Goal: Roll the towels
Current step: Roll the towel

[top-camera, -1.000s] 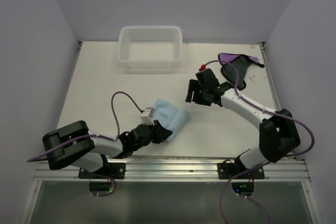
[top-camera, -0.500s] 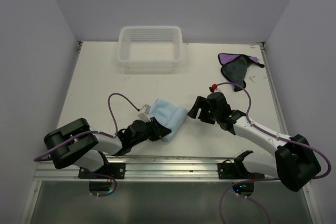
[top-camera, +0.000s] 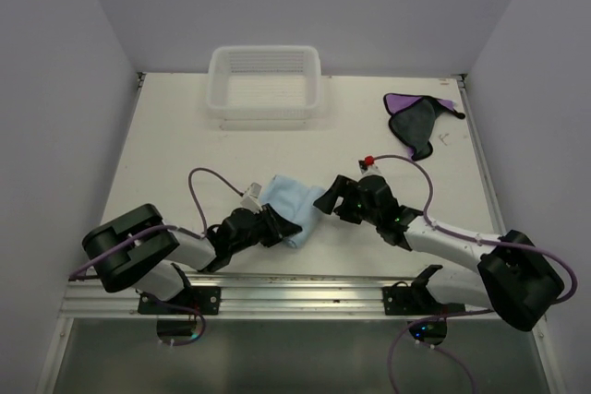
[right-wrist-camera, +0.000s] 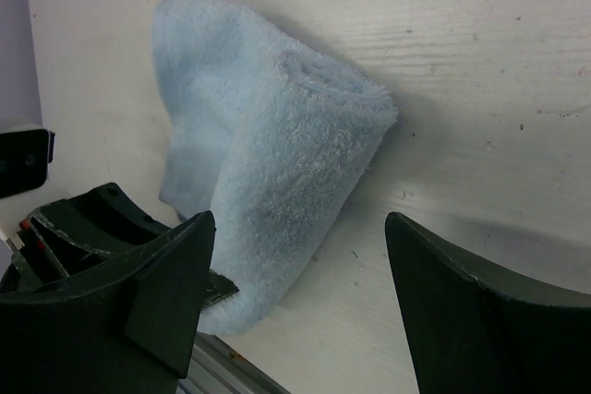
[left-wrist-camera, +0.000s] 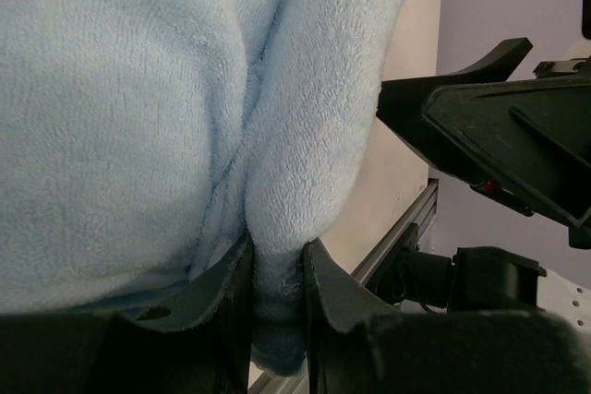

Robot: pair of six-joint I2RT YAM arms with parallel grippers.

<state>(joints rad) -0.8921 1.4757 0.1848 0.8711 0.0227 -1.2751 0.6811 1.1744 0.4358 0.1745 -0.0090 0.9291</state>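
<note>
The light blue towel (top-camera: 295,200) lies partly rolled near the table's front middle. My left gripper (top-camera: 277,228) is shut on its near end, and in the left wrist view a fold of the blue towel (left-wrist-camera: 138,117) is squeezed between the left gripper's (left-wrist-camera: 277,260) jaws. My right gripper (top-camera: 326,202) is open, low over the table at the towel's right edge. In the right wrist view the right gripper (right-wrist-camera: 297,228) has wide jaws that frame the roll's end (right-wrist-camera: 268,173) without touching it. The purple and dark grey towel (top-camera: 417,117) lies crumpled at the far right.
A white basket (top-camera: 214,89) stands at the back middle of the table. The metal rail (top-camera: 305,297) runs along the near edge just below both grippers. A purple cable (top-camera: 199,193) loops over the left arm.
The right arm has swung from near the purple towel down and left to the blue towel, with its jaws spreading wider. The left gripper keeps its grip and has barely moved.
</note>
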